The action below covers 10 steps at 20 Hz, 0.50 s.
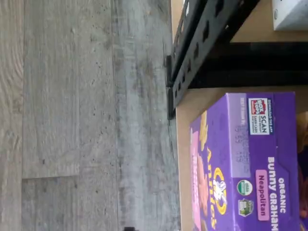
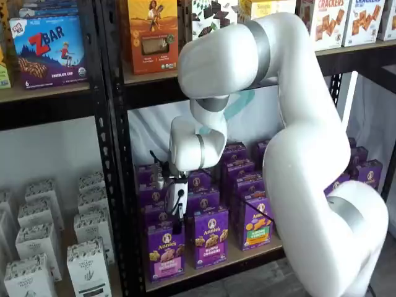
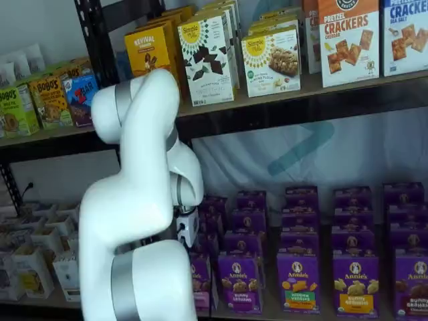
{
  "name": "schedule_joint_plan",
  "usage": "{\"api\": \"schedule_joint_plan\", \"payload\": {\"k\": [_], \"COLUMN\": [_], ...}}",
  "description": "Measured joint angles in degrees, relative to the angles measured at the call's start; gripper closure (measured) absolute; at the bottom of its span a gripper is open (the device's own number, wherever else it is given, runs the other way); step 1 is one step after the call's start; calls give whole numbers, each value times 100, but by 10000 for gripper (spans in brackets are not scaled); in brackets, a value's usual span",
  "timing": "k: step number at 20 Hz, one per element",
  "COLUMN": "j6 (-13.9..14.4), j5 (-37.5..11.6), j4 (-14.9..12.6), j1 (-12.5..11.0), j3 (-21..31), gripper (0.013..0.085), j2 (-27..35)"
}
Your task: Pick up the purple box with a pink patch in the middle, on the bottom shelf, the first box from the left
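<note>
- The purple box (image 2: 165, 250) stands upright at the front left end of the bottom shelf (image 2: 210, 267), a matte cardboard carton with a round white logo, a snack picture and a pink band across its lower front.
- In a shelf view the arm (image 3: 137, 200) hides most of that box; only a purple sliver (image 3: 200, 281) shows past it.
- The wrist view shows the same box (image 1: 250, 163) from above: a flat rectangular top flap in lighter purple, printed "Organic Bunny Grahams", with a pink "Neapolitan" tag and a small white scan patch.
- The tool (image 2: 177, 218) hangs just in front of the box, a white body ending in black fingers with a thin black cable beside it; the fingers overlap too much here to see a gap, yet they stand fully apart and nothing is between them.
- The shelf board is smooth light tan wood, edged by a black metal rail between perforated black uprights (image 1: 202, 43).
- Just right of the target stand matching purple cartons (image 2: 210, 238), in rows reaching back.
- The floor (image 1: 82, 115) is grey, wood-grained plank with visible seams.
- The arm's shell is glossy white, rounded, with grey joint rings.
- White cartons (image 2: 86, 263) with patterned tops fill the bay to the left.
</note>
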Motion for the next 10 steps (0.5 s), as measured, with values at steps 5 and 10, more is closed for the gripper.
{"api": "schedule_joint_plan", "payload": {"k": [5, 10], "j6": [-84, -100], "j5": [23, 96], "j4": [81, 117], "j1": [-12, -4], "j3": [-177, -360], "gripper": [130, 130], "j2": [152, 287]}}
